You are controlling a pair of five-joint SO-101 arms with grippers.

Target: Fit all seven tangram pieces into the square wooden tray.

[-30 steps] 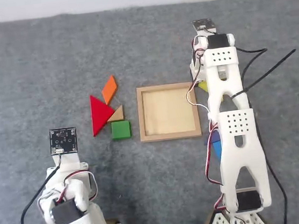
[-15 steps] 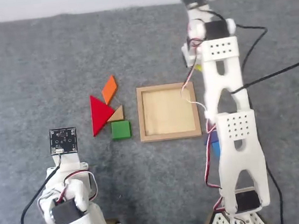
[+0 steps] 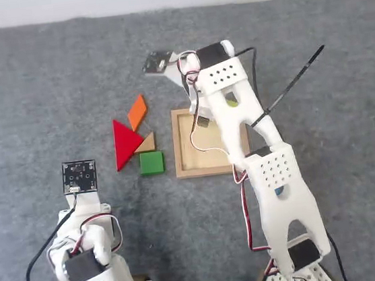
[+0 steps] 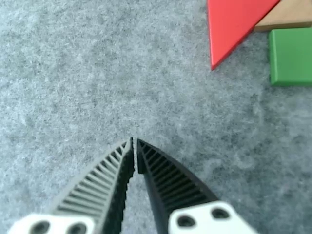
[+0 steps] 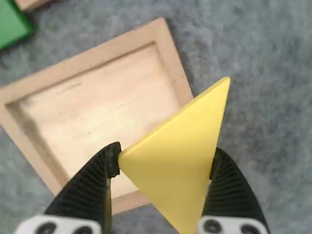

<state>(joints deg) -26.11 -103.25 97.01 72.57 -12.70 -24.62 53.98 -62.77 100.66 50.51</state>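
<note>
1. Wooden and square, the tray (image 3: 177, 145) sits mid-frame in the high view on a grey, felt-like desk (image 3: 45, 82). Its pale floor shows bare grain where the right arm does not cover it.
2. One flat yellow triangle (image 5: 175, 161) is clamped in the right tool (image 5: 165, 155), between ribbed black jaws, over the tray's edge.
3. Four flat pieces lie just left of the tray: one red triangle (image 3: 125, 142), one orange parallelogram (image 3: 137, 112), one small tan triangle (image 3: 146, 143) and one green square (image 3: 151, 162).
4. The left tool (image 4: 134, 143), at lower left, has its tips together above the desk.
</note>
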